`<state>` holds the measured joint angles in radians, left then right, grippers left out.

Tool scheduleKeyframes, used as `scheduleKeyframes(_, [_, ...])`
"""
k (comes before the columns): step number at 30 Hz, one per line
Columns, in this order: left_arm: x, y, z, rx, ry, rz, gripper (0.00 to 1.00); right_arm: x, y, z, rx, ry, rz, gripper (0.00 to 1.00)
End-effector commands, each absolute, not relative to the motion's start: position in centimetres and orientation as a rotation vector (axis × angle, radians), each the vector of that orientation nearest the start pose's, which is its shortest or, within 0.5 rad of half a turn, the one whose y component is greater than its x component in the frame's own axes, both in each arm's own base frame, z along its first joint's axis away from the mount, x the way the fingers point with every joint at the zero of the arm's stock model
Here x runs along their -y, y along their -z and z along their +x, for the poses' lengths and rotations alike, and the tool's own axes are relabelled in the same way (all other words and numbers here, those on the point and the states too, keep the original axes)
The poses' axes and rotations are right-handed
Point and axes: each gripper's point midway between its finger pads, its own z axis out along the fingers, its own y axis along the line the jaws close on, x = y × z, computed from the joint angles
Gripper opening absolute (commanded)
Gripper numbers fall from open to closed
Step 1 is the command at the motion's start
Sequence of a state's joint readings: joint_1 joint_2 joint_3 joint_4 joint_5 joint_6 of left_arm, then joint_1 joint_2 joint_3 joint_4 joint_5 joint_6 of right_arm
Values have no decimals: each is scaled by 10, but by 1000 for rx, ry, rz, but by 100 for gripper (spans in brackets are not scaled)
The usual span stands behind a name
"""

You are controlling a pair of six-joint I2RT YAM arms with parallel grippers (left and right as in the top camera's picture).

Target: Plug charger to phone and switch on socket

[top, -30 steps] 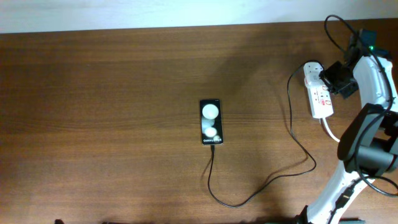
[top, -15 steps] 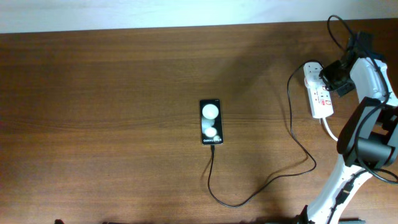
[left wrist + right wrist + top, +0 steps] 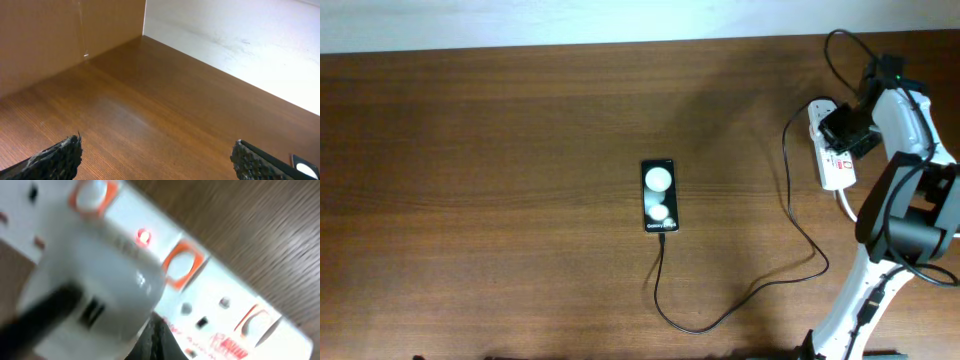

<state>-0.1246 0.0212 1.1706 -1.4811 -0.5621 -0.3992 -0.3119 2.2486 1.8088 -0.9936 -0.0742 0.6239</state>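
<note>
The phone (image 3: 660, 195) lies face up at the table's middle, with two white round spots on its screen. The charger cable (image 3: 788, 200) runs from the phone's near end in a loop to the white plug adapter (image 3: 820, 108), which sits in the socket strip (image 3: 838, 160) at the far right. My right gripper (image 3: 844, 130) hovers over the strip beside the adapter. In the right wrist view its fingertips (image 3: 165, 342) are shut together against the strip (image 3: 235, 315), next to the adapter (image 3: 95, 280), and a small red light (image 3: 143, 236) glows. My left gripper (image 3: 157, 160) is open over bare wood.
The strip's thick white cord (image 3: 850, 210) trails toward the right arm's base (image 3: 910, 235). A robot cable loops above the strip at the table's far edge (image 3: 850, 45). A white wall and a brown panel show in the left wrist view.
My right gripper has moved a little left, from beside the strip to over it near the adapter. The phone and cable have not moved.
</note>
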Motion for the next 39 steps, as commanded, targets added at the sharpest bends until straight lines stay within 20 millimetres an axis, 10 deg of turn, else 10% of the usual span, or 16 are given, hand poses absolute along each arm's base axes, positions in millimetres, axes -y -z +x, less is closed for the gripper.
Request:
scheduleKeyframes(1, [-92, -300, 19, -1722, -182, -621, 99, 149, -33, 418, -2709, 17, 1448, 4])
scheduleKeyframes(7, [-84, -339, 71, -1505, -72, -630, 99, 193, -187, 363, -2389, 39, 1497, 4])
scheduleKeyframes(13, [-48, -286, 186, -1460, 76, -529, 99, 128, -324, 293, -2183, -39, 1253, 4])
scheduleKeyframes(20, [-17, -198, 243, -1466, 111, -325, 99, 79, -400, 206, -1969, -113, 1067, 4])
scheduleKeyframes(25, [2, -157, 246, -1642, 84, -156, 99, 67, -392, 183, -2026, -122, 1047, 4])
scheduleKeyframes(30, [2, -157, 246, -1643, 84, -156, 99, 63, -380, 172, -2088, -112, 1078, 7])
scheduleKeyframes(33, [2, -157, 246, -1643, 84, -156, 99, 58, -366, 158, -2160, -98, 1114, 58])
scheduleKeyframes(34, [2, -157, 246, -1643, 84, -156, 99, 55, -358, 149, -2207, -89, 1135, 99])
scheduleKeyframes(39, [2, -157, 246, -1643, 84, -156, 99, 57, -357, 150, -2208, -75, 1143, 99])
